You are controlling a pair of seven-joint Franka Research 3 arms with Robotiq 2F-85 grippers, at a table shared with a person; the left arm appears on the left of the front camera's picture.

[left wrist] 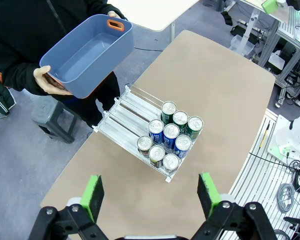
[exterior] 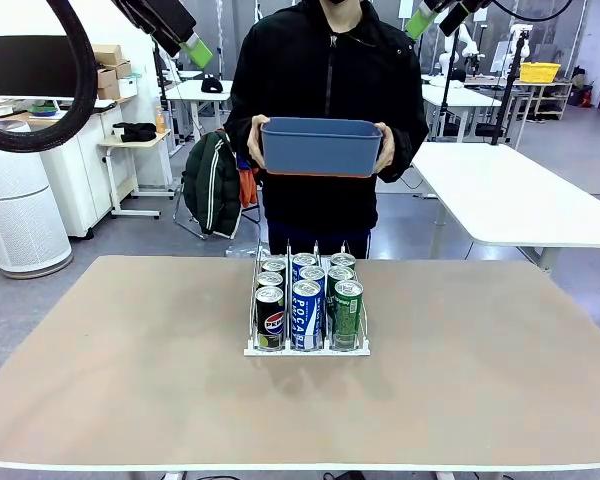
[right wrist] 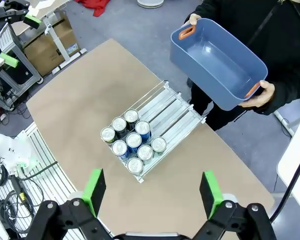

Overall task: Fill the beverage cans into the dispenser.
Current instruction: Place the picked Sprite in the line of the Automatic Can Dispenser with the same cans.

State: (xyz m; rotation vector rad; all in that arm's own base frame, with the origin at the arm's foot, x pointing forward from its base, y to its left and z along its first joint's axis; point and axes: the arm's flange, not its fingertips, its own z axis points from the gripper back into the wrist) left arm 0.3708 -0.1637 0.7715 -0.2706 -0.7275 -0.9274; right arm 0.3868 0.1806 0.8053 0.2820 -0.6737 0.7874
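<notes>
Dispenser sits centre of the table, lower middle of front frame, nine beverage cans already packed three per lane at its near end: black Pepsi picture-left, blue-white middle, green right. Far ends of lanes bare in the left wrist view. Person at top centre holds an empty blue bin in both hands, well above the table. Left tool released, pads wide apart, hovering high off to the picture-left side of the rack; right tool likewise released, holding nothing. Cans look rigid, smooth, slippery, probably full and fairly heavy; best taken around mid-body, upright, not by the rim. Task looks about complete
</notes>
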